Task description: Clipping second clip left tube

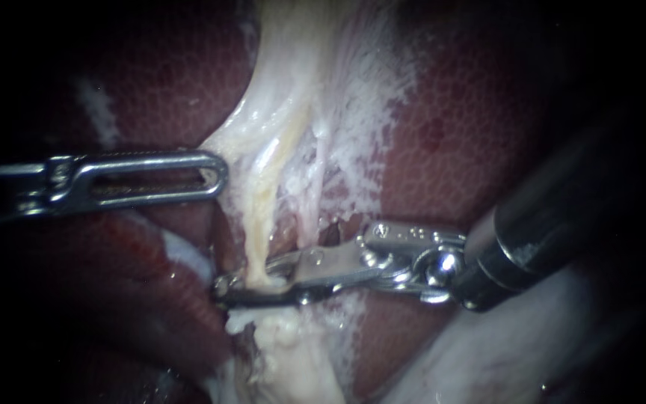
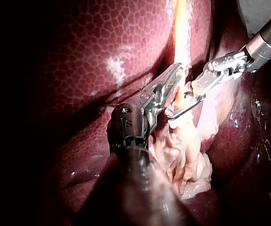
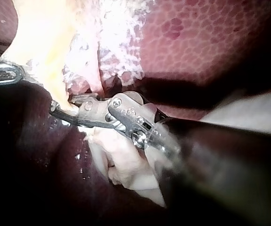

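The left tube (image 1: 262, 217) was a thin yellowish cord that ran down from a wider band of pale tissue (image 1: 285, 45) and crossed the dark red liver (image 1: 472, 135). It looked glossy and drawn tight, and it narrowed where the jaws met it. Our right instrument (image 1: 233, 288) came in from the right, and its two slim jaws lay one on each side of the tube low on its run, still open around it. Just under the jaws the tube widened into a lumpy cream stump (image 1: 285, 352). Our left instrument (image 1: 214, 176) reached in from the left, higher up and well apart from the right one. Its slotted jaws were closed on the edge of the pale tissue just beside the tube and drew that edge to the left. To the right of the tube a frayed white web (image 1: 360, 112) spread over the liver, with a thinner strand (image 1: 314, 202) hanging in it. The dark shaft (image 1: 547, 224) of the right instrument hid the liver at the lower right, near a smooth pale mass (image 1: 502, 352).
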`<state>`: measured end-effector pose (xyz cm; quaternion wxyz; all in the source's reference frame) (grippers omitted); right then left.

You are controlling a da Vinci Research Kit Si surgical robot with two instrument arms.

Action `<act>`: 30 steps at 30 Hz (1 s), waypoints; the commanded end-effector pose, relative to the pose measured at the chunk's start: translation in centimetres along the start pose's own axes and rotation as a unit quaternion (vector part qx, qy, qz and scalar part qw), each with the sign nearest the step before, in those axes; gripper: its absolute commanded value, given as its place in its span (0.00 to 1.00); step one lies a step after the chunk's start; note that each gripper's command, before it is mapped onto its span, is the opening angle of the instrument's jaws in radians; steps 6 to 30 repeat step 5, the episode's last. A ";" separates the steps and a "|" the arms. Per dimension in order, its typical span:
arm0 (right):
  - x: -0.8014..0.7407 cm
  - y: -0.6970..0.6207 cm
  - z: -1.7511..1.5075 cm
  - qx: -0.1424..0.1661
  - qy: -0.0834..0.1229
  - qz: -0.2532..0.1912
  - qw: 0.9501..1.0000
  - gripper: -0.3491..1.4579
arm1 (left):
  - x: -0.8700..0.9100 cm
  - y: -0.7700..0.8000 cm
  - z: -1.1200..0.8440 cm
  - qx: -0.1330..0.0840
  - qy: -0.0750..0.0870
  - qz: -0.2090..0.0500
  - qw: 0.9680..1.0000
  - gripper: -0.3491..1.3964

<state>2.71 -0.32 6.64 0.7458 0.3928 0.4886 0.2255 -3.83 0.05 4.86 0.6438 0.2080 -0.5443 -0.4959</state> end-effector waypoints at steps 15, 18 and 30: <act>0.00 -0.01 0.00 0.001 -0.002 0.000 1.000 0.00 | 0.00 0.00 0.01 0.000 0.000 0.000 1.000 0.00; 0.00 -0.01 0.00 0.001 -0.002 0.000 1.000 0.00 | 0.00 0.00 0.01 0.000 0.000 0.000 1.000 0.00; 0.00 -0.01 0.00 0.001 -0.002 0.000 1.000 0.00 | 0.00 0.00 0.01 0.000 0.000 0.000 1.000 0.00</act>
